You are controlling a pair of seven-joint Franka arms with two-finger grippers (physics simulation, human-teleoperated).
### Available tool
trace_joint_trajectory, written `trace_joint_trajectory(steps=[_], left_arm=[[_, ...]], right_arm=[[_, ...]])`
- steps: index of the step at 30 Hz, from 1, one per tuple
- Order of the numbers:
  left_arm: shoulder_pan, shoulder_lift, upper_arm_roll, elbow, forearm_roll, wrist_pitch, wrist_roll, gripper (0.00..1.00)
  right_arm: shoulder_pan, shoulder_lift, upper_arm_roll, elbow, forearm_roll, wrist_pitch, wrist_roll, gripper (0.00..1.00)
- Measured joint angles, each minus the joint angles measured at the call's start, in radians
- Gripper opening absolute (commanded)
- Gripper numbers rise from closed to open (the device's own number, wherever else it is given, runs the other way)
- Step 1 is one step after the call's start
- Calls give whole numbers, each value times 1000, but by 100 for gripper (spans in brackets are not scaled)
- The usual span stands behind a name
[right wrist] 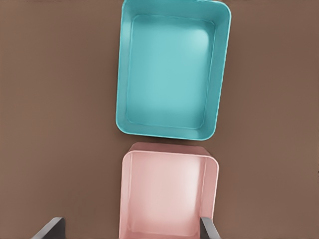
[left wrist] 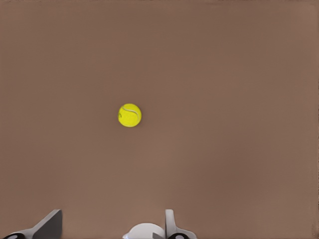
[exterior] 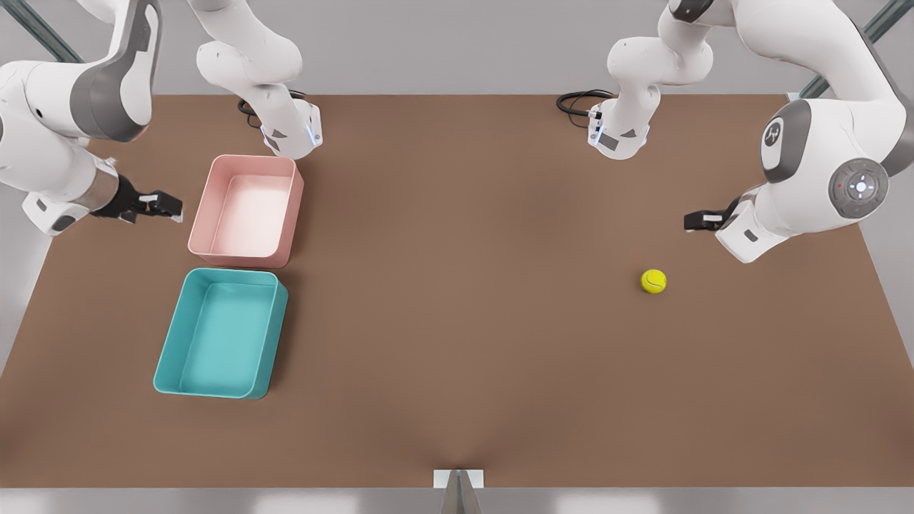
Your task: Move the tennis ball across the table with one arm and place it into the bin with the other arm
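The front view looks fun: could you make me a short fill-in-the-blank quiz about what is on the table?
1. The ball lies on the bare ____, on the front view's right.
2. Beside the teal bin stands a tray coloured ____.
3. Both bin and tray are ____ inside.
4. The ball lies nearest the ____ gripper, while the right gripper hangs by the tray.

Missing words: table; pink; empty; left

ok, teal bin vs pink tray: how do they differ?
The teal bin is turquoise and slightly larger; the pink tray is pale pink and smaller. In the front view the bin sits nearer the camera, the tray beyond it. Both are rectangular, low-walled, upright, and hold nothing.
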Motion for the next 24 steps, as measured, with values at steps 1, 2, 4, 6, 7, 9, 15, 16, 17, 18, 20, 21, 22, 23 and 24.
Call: trace_joint_trajectory(steps=[1,2,4,6,7,9,15,16,17,18,20,21,22,23,24], left_arm=[[0,0,0,0,-2,5,-2,100],[0,1,0,-4,-4,10,-4,77],[-3,2,9,-66,-1,20,5,21],[6,4,66,-217,13,102,61,21],[32,15,90,-292,21,171,111,21],[75,35,111,-421,28,322,259,21],[184,120,119,-727,20,782,813,21],[200,136,119,-733,20,833,905,21],[210,147,119,-735,20,878,995,21],[214,154,119,-737,21,916,1079,21],[214,160,118,-752,22,972,1234,21],[212,163,117,-768,22,993,1302,21],[210,168,116,-783,22,1012,1358,21],[211,176,115,-792,36,1026,1403,21],[211,183,115,-799,55,1036,1441,21]], right_arm=[[-6,1,0,0,0,11,-3,100],[-11,3,-1,0,0,21,-5,100],[-20,5,-3,-4,2,37,-10,100],[-29,8,-3,-8,2,49,-14,100],[-32,9,-3,-9,3,54,-16,100],[-38,10,-3,-11,3,62,-20,100],[-34,14,-4,-15,4,75,-28,100],[-31,15,-4,-15,4,77,-29,100],[-26,16,-4,-17,5,78,-30,100],[-21,17,-4,-20,5,80,-32,100],[-7,18,-4,-24,5,83,-34,100],[1,19,-5,-25,6,85,-35,100],[9,21,-5,-26,6,86,-36,100],[18,22,-5,-26,6,87,-36,100],[27,22,-5,-26,6,88,-37,100]])
